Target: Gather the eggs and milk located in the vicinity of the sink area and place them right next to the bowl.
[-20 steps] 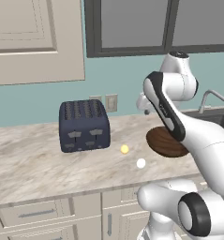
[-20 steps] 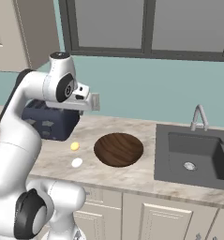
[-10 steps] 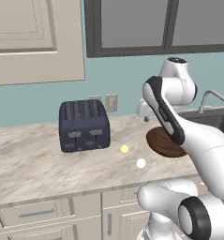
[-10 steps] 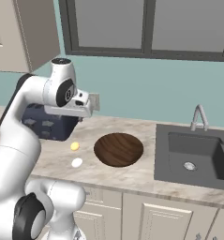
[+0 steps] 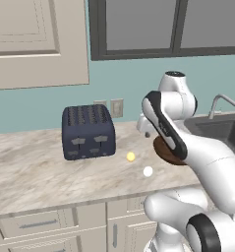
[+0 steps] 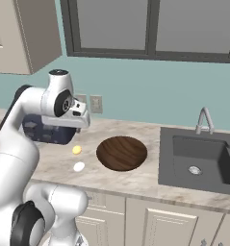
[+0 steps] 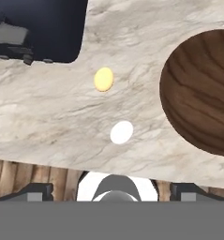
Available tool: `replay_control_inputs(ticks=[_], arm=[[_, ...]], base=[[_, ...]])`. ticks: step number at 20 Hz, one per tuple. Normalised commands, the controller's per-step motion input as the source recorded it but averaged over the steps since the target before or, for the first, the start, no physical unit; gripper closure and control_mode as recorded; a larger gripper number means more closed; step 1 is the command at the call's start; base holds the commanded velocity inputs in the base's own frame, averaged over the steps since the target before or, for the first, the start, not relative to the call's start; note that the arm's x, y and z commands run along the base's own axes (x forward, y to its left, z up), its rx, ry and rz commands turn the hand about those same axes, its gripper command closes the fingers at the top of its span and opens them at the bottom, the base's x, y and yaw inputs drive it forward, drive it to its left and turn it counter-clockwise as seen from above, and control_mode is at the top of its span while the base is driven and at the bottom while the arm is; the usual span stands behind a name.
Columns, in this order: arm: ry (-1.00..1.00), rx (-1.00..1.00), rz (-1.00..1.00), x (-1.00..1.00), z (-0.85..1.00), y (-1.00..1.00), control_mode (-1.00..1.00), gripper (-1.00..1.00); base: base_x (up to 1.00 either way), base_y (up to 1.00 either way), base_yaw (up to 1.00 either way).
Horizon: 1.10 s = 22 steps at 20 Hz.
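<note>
Yellow egg (image 7: 103, 78): on marble counter (image 7: 52, 117), between toaster (image 5: 88, 131) and bowl (image 6: 121, 153).
White egg (image 7: 121, 132): near it, closer to counter edge.
Gripper (image 7: 111, 190): I see its jaws spread wide, empty, above the eggs.
Sink (image 6: 199, 160): right of bowl.

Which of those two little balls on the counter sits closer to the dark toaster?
The pale yellow egg. It lies nearer the toaster, while the white egg sits closer to the counter's front edge.

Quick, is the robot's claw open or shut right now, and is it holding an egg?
Gripper: open, holding nothing; the pale yellow egg and the white egg both lie on the counter below it.
</note>
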Motion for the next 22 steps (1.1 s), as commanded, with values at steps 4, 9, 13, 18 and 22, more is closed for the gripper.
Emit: replay_control_inputs(ticks=[4, 9, 13, 18, 22], arm=[[0.0, -0.01, 0.01, 0.0, -0.5, 0.13, -1.0, -1.0], [0.0, -0.02, 0.0, 0.0, -0.42, 0.14, -1.0, -1.0], [0.0, -0.03, 0.0, 0.0, -0.33, 0.18, -1.0, -1.0], [0.0, 0.0, 0.0, 0.02, -0.24, 0.12, -1.0, -1.0], [-0.01, 0.0, 0.0, 0.2, -0.18, 0.01, -1.0, -1.0]], base=[[0.0, 0.0, 0.0], [0.0, 0.0, 0.0], [0.0, 0.0, 0.0], [0.0, 0.0, 0.0], [0.0, 0.0, 0.0]])
